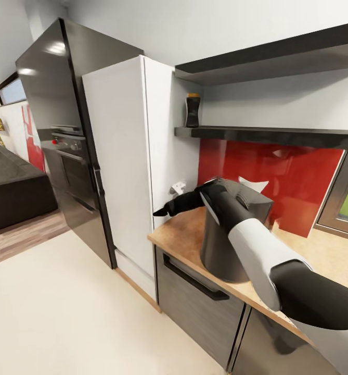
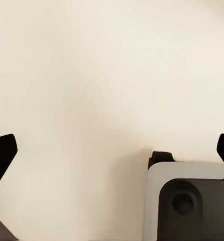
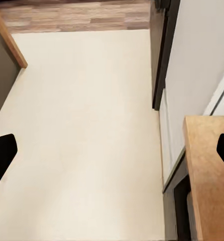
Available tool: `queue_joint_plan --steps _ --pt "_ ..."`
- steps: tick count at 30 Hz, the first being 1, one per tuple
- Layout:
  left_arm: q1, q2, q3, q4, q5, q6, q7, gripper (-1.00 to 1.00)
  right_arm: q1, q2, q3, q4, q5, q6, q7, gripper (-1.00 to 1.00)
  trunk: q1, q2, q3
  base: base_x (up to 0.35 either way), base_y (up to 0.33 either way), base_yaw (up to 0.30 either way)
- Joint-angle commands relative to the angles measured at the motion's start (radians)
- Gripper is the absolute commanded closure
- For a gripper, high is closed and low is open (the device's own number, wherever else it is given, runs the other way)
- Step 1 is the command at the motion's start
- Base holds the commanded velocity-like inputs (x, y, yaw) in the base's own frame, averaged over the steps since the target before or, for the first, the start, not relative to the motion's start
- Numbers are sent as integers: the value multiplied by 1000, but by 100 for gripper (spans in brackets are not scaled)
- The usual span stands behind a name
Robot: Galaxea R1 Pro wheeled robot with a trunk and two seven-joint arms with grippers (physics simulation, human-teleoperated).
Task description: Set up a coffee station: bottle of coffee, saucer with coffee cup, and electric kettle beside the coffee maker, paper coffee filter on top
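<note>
Right arm (image 1: 257,255) reaches over the countertop (image 1: 187,229) past the grey coffee maker (image 1: 220,250), gripper (image 1: 160,212) off the counter's end, jaws spread wide. Coffee bottle (image 1: 193,110) sits on the lower black shelf (image 1: 267,135). Left gripper (image 2: 112,150) is wide too, over pale floor (image 2: 92,75).

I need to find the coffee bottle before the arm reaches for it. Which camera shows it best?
The head view: the coffee bottle stands upright on the lower black shelf, at its left end near the white cabinet. The wrist views look down at pale floor, without the bottle.
</note>
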Motion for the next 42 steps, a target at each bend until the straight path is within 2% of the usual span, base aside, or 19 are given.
queue_joint_plan --steps 1,4,8,12,14,18,20,23,31,37,39,42 --pt "-1 -1 8 1 -8 -4 -6 -100 0 1 -2 27 -5 -17 7 -100 0 -1 -1 -271 202 0" --pt "-1 -2 8 1 -8 -4 -6 -100 0 1 -2 117 -30 -94 7 -100 0 -1 -1 -267 216 0" --pt "-1 -3 8 1 -8 -4 -6 -100 0 1 -1 212 -39 -200 7 -100 0 -1 -1 -195 207 0" --pt "-1 -3 8 1 -7 -4 -6 -100 1 1 -2 241 -39 -213 7 -100 0 -1 -1 -27 60 0" --pt "-1 -3 8 1 -6 -4 -6 -100 1 1 -2 303 -40 -241 7 -100 0 -1 -1 -5 12 0" --pt "-1 -4 8 1 -6 -4 -6 -100 5 1 -2 476 -41 -359 7 -100 0 -1 -1 -1 3 0" --pt "-1 -6 8 1 -6 -4 -6 -100 28 1 -2 540 -40 -413 9 -100 0 -1 -1 0 0 0" --pt "-1 -10 8 1 -6 -4 -6 -100 125 1 -2 569 -38 -460 9 -100 0 -1 -1 0 0 0" --pt "0 -14 7 2 -8 -3 -7 -100 393 1 -2 580 -33 -517 4 -100 0 -1 -1 0 0 0" --pt "1 -16 -2 3 -16 -1 -9 -100 531 -2 -2 580 -32 -527 -17 -100 0 -1 -1 0 0 0" --pt "3 -15 -4 4 -17 0 -9 -100 598 -47 -2 580 -35 -531 -112 -100 0 -1 -1 0 0 0" --pt "9 -15 -7 10 -18 2 -9 -100 661 -81 -2 580 -44 -531 -220 -100 0 -1 -1 0 0 0"
